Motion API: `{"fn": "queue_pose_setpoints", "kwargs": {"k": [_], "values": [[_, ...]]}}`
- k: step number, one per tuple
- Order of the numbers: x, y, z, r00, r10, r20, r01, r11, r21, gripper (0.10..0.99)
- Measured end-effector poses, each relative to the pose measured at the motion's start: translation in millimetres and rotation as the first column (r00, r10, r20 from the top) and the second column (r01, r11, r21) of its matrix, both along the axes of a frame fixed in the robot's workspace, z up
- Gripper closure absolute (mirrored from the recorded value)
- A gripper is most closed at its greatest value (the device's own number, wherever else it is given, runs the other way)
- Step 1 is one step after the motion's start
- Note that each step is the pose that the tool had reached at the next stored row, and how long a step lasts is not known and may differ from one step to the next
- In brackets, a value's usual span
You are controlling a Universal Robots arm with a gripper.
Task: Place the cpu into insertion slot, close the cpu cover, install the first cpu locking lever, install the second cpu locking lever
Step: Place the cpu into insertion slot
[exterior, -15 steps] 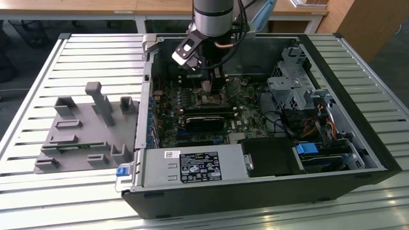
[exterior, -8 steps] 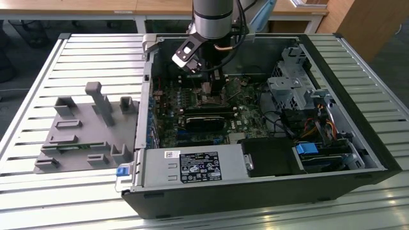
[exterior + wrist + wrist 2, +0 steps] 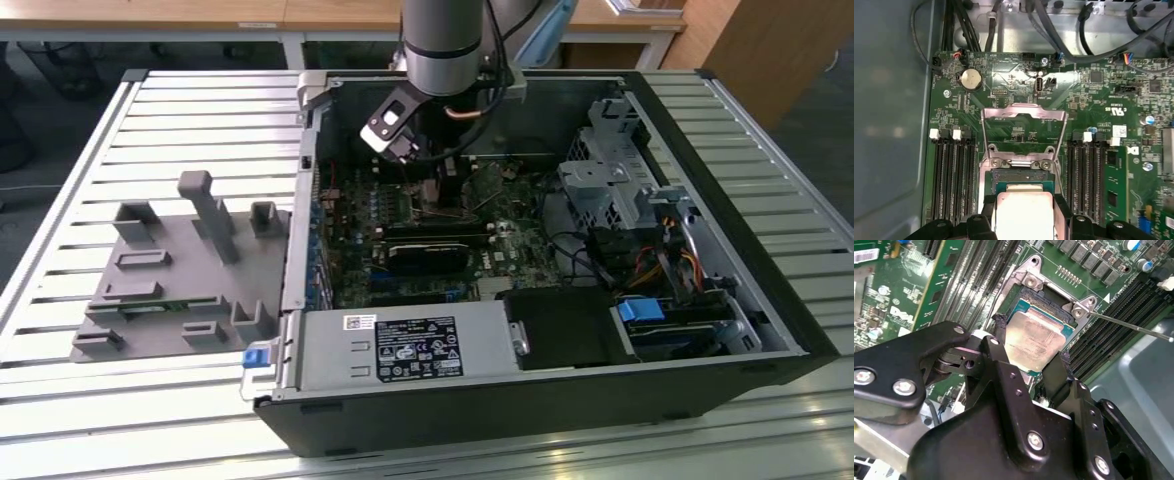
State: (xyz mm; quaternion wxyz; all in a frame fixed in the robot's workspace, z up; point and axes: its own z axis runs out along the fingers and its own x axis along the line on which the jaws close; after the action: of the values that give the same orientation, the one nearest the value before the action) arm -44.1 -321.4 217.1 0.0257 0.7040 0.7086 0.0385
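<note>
Gripper (image 3: 1031, 340) of mine reaches down into the open computer case (image 3: 534, 410). Its two fingers (image 3: 998, 330) press against opposite edges of the cpu (image 3: 1035, 335), pinching it. In the first wrist view the cpu lies with its silvery-tan top up, right over the insertion slot (image 3: 1024, 176) on the green motherboard (image 3: 1004, 80); I cannot tell whether it is fully seated. The cpu cover (image 3: 1024, 111) stands swung open, tilted up from its hinge just beyond the slot. A thin lever rod (image 3: 1134, 328) sticks out from one slot corner. Black memory slots (image 3: 951, 175) run on either side. On the exterior view's left, a grey fixture (image 3: 174, 270) lies on the slatted table (image 3: 80, 150).
</note>
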Motion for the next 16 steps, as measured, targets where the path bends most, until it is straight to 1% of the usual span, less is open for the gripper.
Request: {"fn": "queue_pose_setpoints", "kwargs": {"k": [6,16], "values": [[0.1,1.5,-6.1,0.9997,-0.024,-0.0001,0.024,0.9997,0.0,0.545],[0.2,2.0,-14.5,0.9996,-0.029,0.0,0.029,0.9996,0.0,0.545]]}}
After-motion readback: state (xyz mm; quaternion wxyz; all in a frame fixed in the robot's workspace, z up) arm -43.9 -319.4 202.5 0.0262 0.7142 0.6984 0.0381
